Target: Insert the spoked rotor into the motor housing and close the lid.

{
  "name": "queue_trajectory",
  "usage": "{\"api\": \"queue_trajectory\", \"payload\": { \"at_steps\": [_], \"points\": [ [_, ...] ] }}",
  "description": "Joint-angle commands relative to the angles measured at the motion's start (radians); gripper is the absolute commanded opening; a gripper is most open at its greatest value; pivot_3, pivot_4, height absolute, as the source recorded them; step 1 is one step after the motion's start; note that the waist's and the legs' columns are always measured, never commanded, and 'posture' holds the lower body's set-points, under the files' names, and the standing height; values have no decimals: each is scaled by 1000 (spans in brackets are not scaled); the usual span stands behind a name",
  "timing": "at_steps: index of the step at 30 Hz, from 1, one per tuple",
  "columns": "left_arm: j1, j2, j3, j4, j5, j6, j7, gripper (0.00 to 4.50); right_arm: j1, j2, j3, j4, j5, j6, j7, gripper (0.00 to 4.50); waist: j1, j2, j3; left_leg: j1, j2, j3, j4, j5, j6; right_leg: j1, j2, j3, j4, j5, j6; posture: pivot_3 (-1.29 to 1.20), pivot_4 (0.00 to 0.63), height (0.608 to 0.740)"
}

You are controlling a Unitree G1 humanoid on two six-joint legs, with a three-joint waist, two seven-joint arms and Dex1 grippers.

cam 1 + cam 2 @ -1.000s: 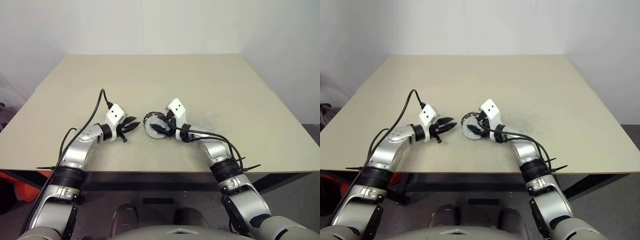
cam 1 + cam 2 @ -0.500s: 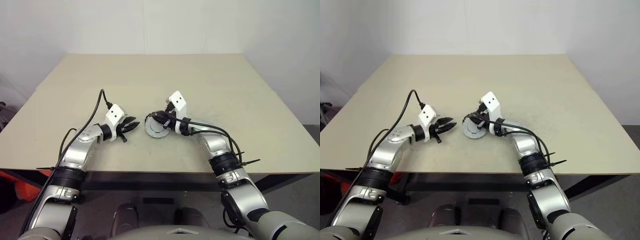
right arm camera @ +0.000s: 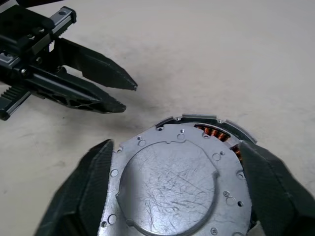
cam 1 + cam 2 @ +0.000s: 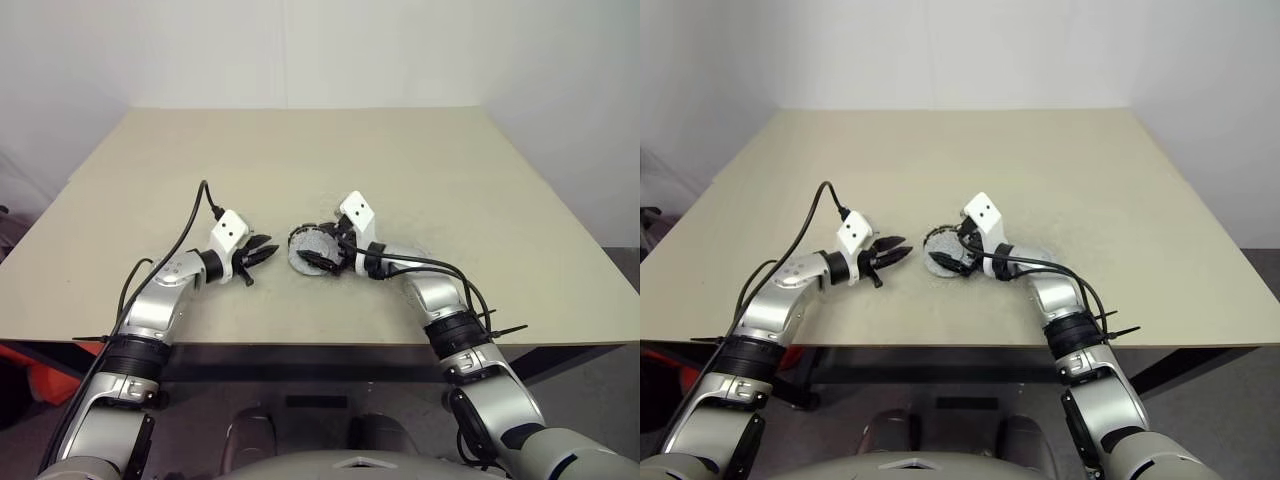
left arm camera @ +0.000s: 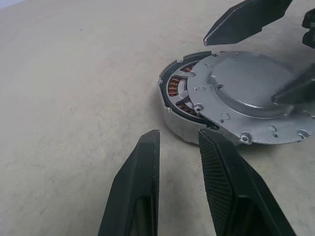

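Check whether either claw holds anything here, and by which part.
Nothing is held. The right claw stands wide open, fingers either side of the lid, which lies off-centre on the housing. The left claw is empty, short of it.

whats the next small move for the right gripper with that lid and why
Probably nudge the lid sideways until it centres on the motor housing, then press it down. The lid sits off-centre: copper windings still show along one side, and its rim overhangs the housing on the other. The right gripper straddles the lid with fingers spread wide, while the left gripper waits beside it, apart.
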Motion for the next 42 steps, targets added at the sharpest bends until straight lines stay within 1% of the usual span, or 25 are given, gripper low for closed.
{"api": "queue_trajectory", "payload": {
  "at_steps": [1, 6, 15, 18, 20, 21, 25, 28, 30, 32, 36, 42],
  "points": [
    [-7, 9, 15, -34, -7, -7, 6, 1332, 5, -12, 25, -57, -12, -28, 28, 4444, 0, 0, 0, 0, 0, 0, 0, 0, 0, 0, 0, 0, 0, 0, 0, 0, 0, 740],
    [-6, 8, 14, -34, -5, -9, 12, 1332, 17, -15, 49, -39, -39, -59, 24, 4444, 0, 0, 0, 0, 0, 0, 0, 0, 0, 0, 0, 0, 0, 0, 0, 0, 0, 740],
    [-9, 11, 16, -27, -1, -14, 18, 1332, -9, 1, 45, 56, -88, -133, -23, 4444, 0, 0, 0, 0, 0, 0, 0, 0, 0, 0, 0, 0, 0, 0, 0, 0, 0, 740],
    [-10, 11, 17, -26, 0, -15, 19, 1332, -22, 7, 37, 81, -90, -152, -32, 3855, -1, 0, 0, 0, 0, 0, 0, 0, 0, 0, 0, 0, 0, 0, 0, 0, 0, 740],
    [-10, 11, 17, -27, 1, -15, 20, 1332, -26, 7, 35, 88, -87, -158, -29, 3194, -1, 0, 0, 1, 0, 0, 1, 0, 0, 0, 0, 0, 0, 0, 0, 0, 0, 740],
    [-10, 11, 18, -27, 1, -15, 20, 1332, -28, 6, 34, 89, -86, -160, -27, 3159, -1, 0, 0, 0, 0, 0, 1, 0, 0, 0, 0, 0, 0, 0, 0, 0, 0, 740],
    [-12, 11, 18, -27, 0, -14, 21, 1332, -33, 4, 27, 83, -76, -157, -20, 3161, -1, 0, 0, 0, 0, 0, 1, 0, 0, 0, 0, 0, 0, 0, 0, 0, 0, 740],
    [-10, 11, 18, -27, 0, -14, 21, 1332, -46, 20, -14, 44, -17, -92, -10, 3161, -1, 0, 0, 0, 0, 0, 1, 0, 0, 0, 0, 0, 0, 0, 0, 0, 0, 740],
    [-10, 11, 17, -27, 0, -13, 21, 1332, -70, 42, -56, 14, 41, -13, -15, 3161, -1, 0, 0, 0, 0, 0, 1, 0, 0, 0, 0, 0, 0, 0, 0, 0, 0, 740],
    [-10, 11, 16, -27, 1, -14, 20, 1332, -88, 54, -76, 1, 62, 30, -25, 3161, -2, 0, 0, 0, 0, 0, 1, 0, 0, 0, 0, 0, 1, 0, 0, 0, 0, 740],
    [-11, 11, 16, -27, 1, -14, 21, 1332, -99, 60, -58, 32, 26, 28, -50, 3161, -1, 0, 0, 0, 0, 0, 1, 0, 0, 0, 0, 0, 1, 0, 0, 0, 0, 740],
    [-4, 17, 19, -34, 0, -10, 20, 1332, -118, 85, -37, 139, -44, 5, -141, 3161, -1, 0, 0, 0, 0, 0, 1, 0, 0, 0, 0, 0, 0, 0, 0, 0, 0, 740]
  ]
}}
